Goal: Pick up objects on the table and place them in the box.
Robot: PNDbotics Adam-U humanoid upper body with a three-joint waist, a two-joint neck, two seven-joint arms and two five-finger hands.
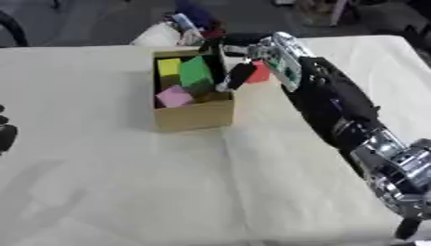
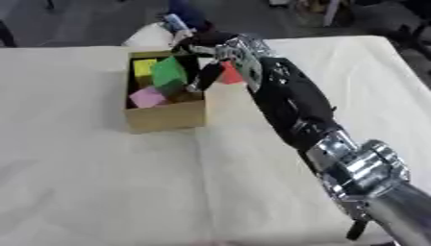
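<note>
Holding nothing beside box [image 1: 194, 115], right hand [image 1: 244, 60]

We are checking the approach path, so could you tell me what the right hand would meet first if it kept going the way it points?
Probably the cardboard box, at its right wall: the right hand is beside it, though depth is unclear.

Blocks [image 1: 195, 73] crowd the box [image 1: 195, 115]; surrounding table [image 1: 101, 182] open.

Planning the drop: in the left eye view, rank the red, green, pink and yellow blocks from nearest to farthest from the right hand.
1. Red block, at the right hand, outside the box.
2. Green block, box middle.
3. Pink block, near-left, and yellow block, far-left: too close to call.
</note>
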